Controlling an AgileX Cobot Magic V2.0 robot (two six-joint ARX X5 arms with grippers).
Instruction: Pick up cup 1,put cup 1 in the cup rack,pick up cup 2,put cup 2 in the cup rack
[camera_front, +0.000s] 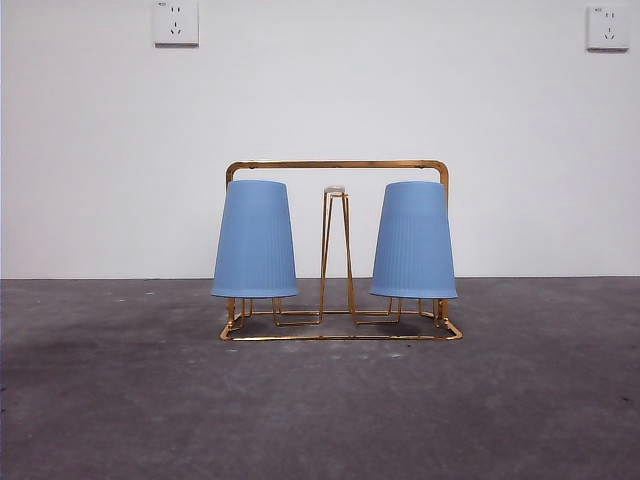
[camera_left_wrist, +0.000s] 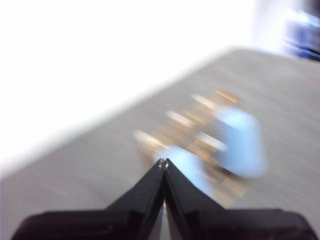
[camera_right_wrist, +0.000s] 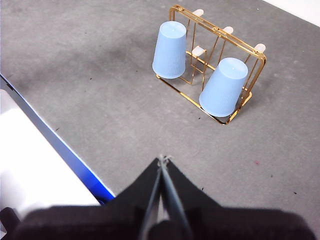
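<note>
On the grey surface (camera_front: 120, 400), the cup rack (camera_front: 336, 165) stood near the white wall, and both blue cups were already on it, each upside down over a prong. At the left end of the rack in the front view sat the left cup (camera_front: 255, 240), its rim clear of the base frame. Between the cups rose the narrow middle prongs (camera_front: 336, 250), their white tips bare. At the right end sat the right cup (camera_front: 414, 242), equally upright.

Neither arm showed in the front view. The left gripper (camera_left_wrist: 163, 162) hung well back from the rack with its fingers pressed together and empty; that wrist picture was badly smeared, so the rack and cups there were only gold and blue shapes, probably because of camera motion. The right gripper (camera_right_wrist: 162, 159) was also well apart from the rack, fingers closed on nothing.

Judged from this, the task looked finished. The remaining risk was a low sweep by either arm catching the arch handle, which could drag the light wire rack or tip a cup off its prong.
</note>
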